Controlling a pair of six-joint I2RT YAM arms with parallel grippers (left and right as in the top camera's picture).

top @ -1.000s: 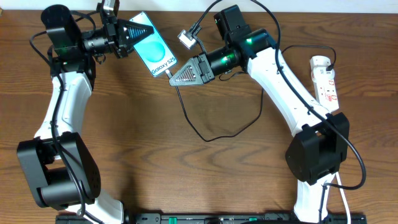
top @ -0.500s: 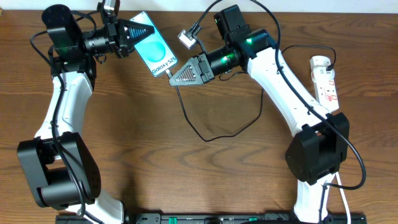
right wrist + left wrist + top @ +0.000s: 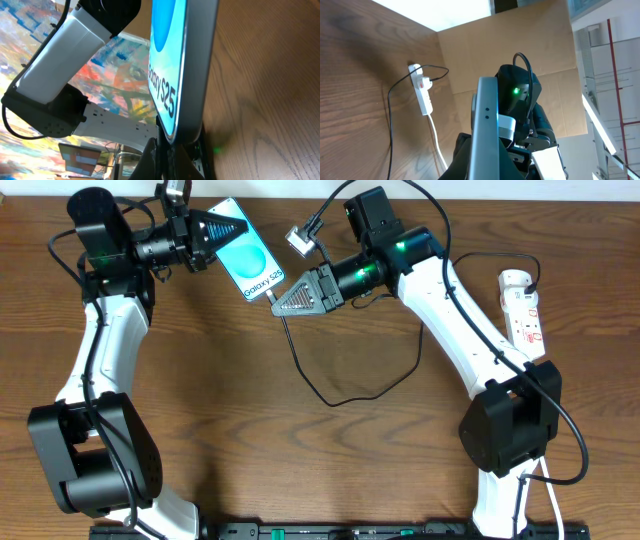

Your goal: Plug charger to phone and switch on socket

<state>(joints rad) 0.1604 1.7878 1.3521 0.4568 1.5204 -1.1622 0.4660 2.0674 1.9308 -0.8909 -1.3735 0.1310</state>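
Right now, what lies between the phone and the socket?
In the overhead view, the right gripper, its arm and the charger lie between phone and socket.

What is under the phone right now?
Bare wooden table shows all round the phone. The patch right beneath it is covered by the phone itself, and the left gripper, shut on its far end, hides that corner.
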